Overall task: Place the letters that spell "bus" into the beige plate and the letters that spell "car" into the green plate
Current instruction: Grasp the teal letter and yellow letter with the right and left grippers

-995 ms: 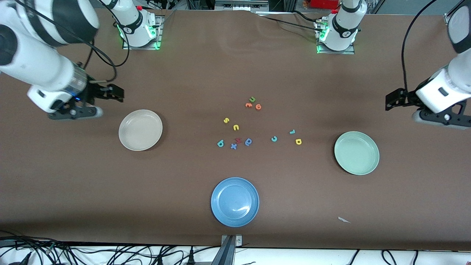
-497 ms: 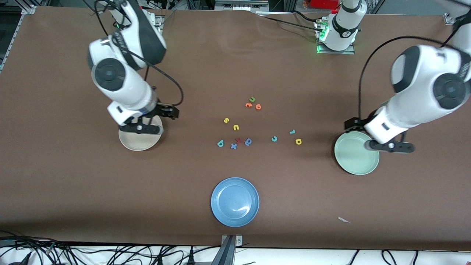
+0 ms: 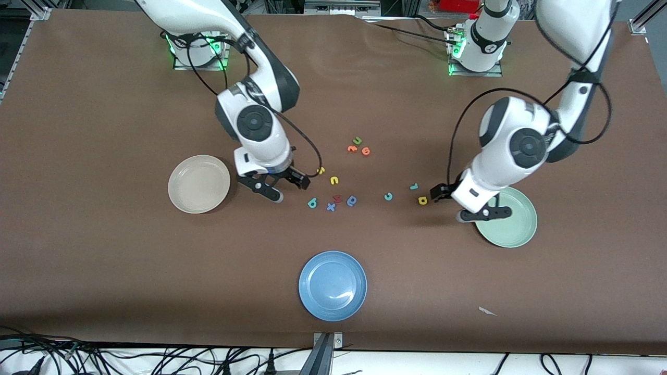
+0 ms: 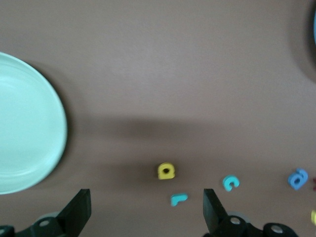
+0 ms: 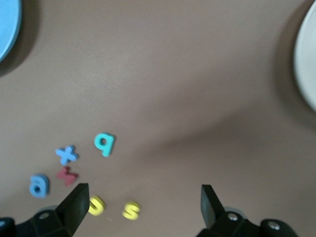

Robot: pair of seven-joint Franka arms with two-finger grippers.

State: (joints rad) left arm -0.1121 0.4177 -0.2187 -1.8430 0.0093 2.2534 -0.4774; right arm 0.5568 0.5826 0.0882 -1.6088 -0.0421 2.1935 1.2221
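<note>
The yellow "s" (image 3: 320,170), yellow "u" (image 3: 334,180) and teal "b" (image 3: 312,202) lie mid-table. Toward the left arm's end lie the teal "c" (image 3: 388,196), teal "r" (image 3: 414,186) and yellow "a" (image 3: 422,200). My right gripper (image 3: 267,190) hangs open and empty between the beige plate (image 3: 198,184) and the letters; its wrist view shows the "s" (image 5: 131,210), the "u" (image 5: 96,205) and the "b" (image 5: 104,143). Over the green plate's (image 3: 513,226) rim hangs my left gripper (image 3: 483,213), open and empty, viewing the "a" (image 4: 166,171), "r" (image 4: 178,199) and "c" (image 4: 230,182).
A blue plate (image 3: 332,285) stands nearer the front camera. Blue "x" (image 3: 331,207), a red letter (image 3: 337,198) and blue "a" (image 3: 351,200) lie beside the "b". A green "u" (image 3: 357,140) and two orange letters (image 3: 359,150) lie farther back. A white scrap (image 3: 487,311) lies near the front edge.
Both arms have swung in from the table's ends toward the letters. The right gripper crossed the beige plate; the left crossed the green plate. Both stayed open; no letter moved.
</note>
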